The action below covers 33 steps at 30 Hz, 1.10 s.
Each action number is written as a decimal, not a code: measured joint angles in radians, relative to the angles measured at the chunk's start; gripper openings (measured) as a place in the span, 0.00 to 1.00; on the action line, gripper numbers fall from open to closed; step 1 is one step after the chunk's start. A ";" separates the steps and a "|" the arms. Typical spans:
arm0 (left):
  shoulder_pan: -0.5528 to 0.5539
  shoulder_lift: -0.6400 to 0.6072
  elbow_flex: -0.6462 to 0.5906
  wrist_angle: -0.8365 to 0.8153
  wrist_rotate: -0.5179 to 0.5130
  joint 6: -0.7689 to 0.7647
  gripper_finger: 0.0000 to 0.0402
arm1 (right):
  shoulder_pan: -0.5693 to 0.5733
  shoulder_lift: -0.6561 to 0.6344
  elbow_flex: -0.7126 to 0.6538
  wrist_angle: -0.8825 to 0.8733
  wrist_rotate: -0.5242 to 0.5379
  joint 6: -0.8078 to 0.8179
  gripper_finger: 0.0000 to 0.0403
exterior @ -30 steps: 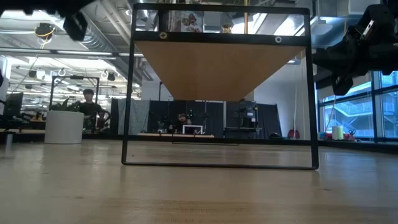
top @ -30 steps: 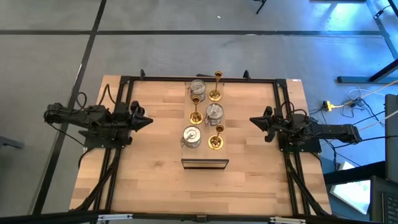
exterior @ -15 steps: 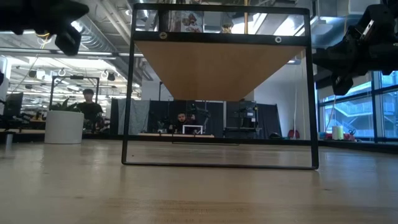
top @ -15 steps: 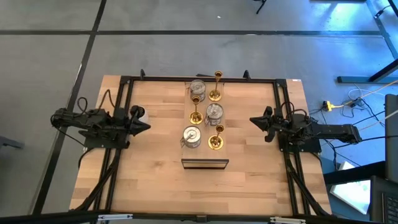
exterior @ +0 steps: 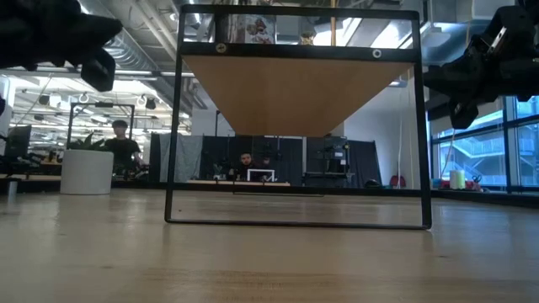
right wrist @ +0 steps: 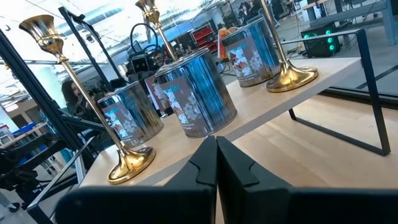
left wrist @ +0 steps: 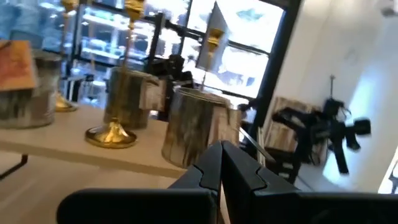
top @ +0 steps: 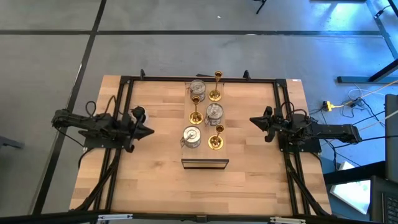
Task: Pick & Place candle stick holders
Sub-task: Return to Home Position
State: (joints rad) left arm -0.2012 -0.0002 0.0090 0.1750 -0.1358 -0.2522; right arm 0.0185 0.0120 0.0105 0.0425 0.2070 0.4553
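Pale wooden table [top: 249, 180], seen from above. Three slim shiny gold candlesticks [top: 215, 143] and three squat silvery round tins [top: 214, 112] stand on a raised wooden shelf [exterior: 295, 93] at its middle. Left gripper [top: 150, 131] by the left edge and right gripper [top: 252, 120] by the right edge face them, well apart, fingers pressed together.

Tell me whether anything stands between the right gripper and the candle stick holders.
A silvery tin stands in front of the middle one. Only bare table lies between the right gripper, at the table's right edge, and the other two candle stick holders on the raised shelf.
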 joint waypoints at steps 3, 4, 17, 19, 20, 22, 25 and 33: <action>0.000 0.000 0.000 -0.039 0.033 0.061 0.00 | 0.000 0.000 0.000 0.000 0.000 0.000 0.00; 0.000 0.000 0.000 -0.059 0.033 0.072 0.00 | 0.000 0.000 0.000 0.000 0.000 0.000 0.00; 0.002 0.052 0.001 -0.156 0.074 0.005 0.00 | 0.000 0.000 0.000 0.000 0.000 0.000 0.00; 0.002 0.051 0.001 -0.156 0.075 -0.023 0.00 | 0.000 0.000 0.000 0.000 0.000 0.000 0.00; 0.002 0.051 0.001 -0.156 0.075 -0.022 0.00 | 0.000 0.000 0.000 0.000 0.000 0.000 0.00; 0.002 0.052 0.000 -0.151 0.075 -0.013 0.00 | 0.000 0.000 0.000 0.000 0.000 0.000 0.00; 0.002 0.052 0.000 -0.150 0.075 -0.007 0.00 | 0.000 0.000 0.000 0.000 0.000 0.000 0.00; 0.002 0.052 0.000 -0.150 0.075 -0.022 0.00 | 0.000 0.000 0.000 0.000 0.000 0.000 0.00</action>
State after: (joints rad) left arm -0.1993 0.0521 0.0093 0.0250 -0.0612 -0.2745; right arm 0.0185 0.0120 0.0105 0.0425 0.2070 0.4553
